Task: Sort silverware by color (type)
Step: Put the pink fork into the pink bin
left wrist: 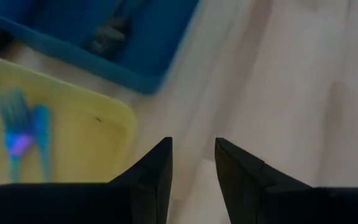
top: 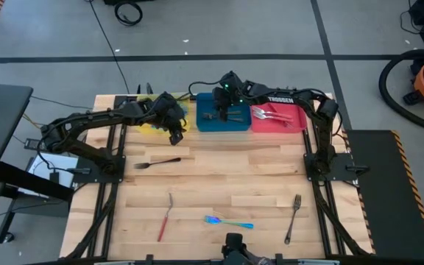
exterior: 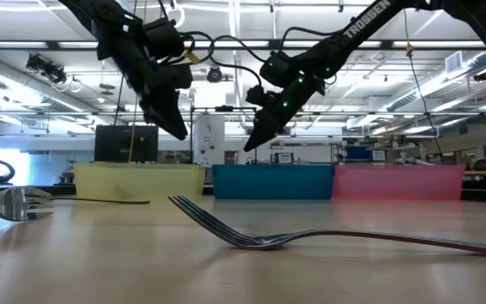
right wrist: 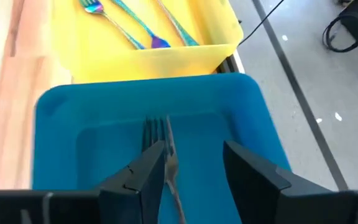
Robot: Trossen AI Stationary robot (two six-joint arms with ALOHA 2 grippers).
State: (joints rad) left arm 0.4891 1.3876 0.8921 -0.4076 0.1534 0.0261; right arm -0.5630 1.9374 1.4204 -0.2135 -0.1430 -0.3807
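My right gripper [right wrist: 191,163] hangs open over the blue tray [top: 223,124]. A dark grey fork [right wrist: 166,152] lies on the tray floor under its fingers. My left gripper [left wrist: 193,163] is open and empty above the bare wood by the yellow tray's [top: 150,126] right near corner. Teal-handled pieces [left wrist: 18,138] lie in the yellow tray, and red-handled pieces [top: 272,114] lie in the red tray [top: 289,124]. On the table lie a dark fork [top: 157,163], a red-handled fork [top: 165,217], a teal piece [top: 228,221] and another dark fork [top: 293,218].
The three trays stand side by side along the table's far edge, seen end-on in the low view as yellow [exterior: 137,180], blue [exterior: 272,180] and pink [exterior: 399,180]. Loose pieces are scattered over the near half. Bare wood lies in the middle of the table between them.
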